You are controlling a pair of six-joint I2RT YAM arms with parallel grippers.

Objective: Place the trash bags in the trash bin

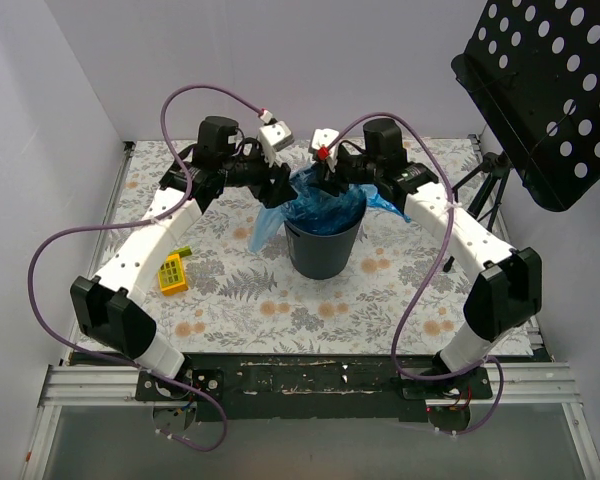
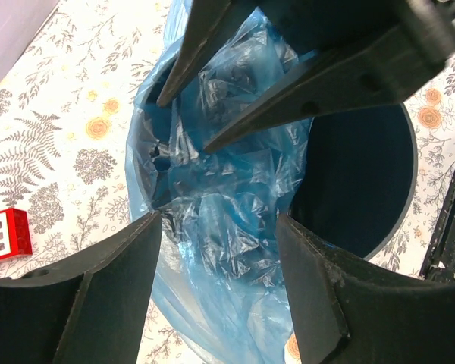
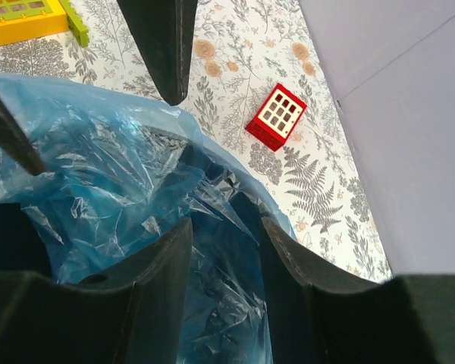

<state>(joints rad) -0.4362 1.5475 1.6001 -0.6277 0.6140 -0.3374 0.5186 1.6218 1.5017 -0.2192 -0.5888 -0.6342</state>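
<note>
Both arms reach forward and converge at centre; left gripper (image 1: pixel 280 186) and right gripper (image 1: pixel 329 181) point mostly sideways, toward each other, jaws parted.

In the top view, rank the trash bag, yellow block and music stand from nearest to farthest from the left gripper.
1. trash bag, right at the left gripper, in the trash bin mouth.
2. yellow block, left side, nearer the bases.
3. music stand, far right.

The inside of the trash bin (image 1: pixel 325 255) is hidden from above by the trash bags (image 1: pixel 330 212). The red tile (image 2: pixel 4 235) is cut off by the left wrist view's edge, and the yellow block (image 3: pixel 19 19) by the right wrist view's top edge.
</note>
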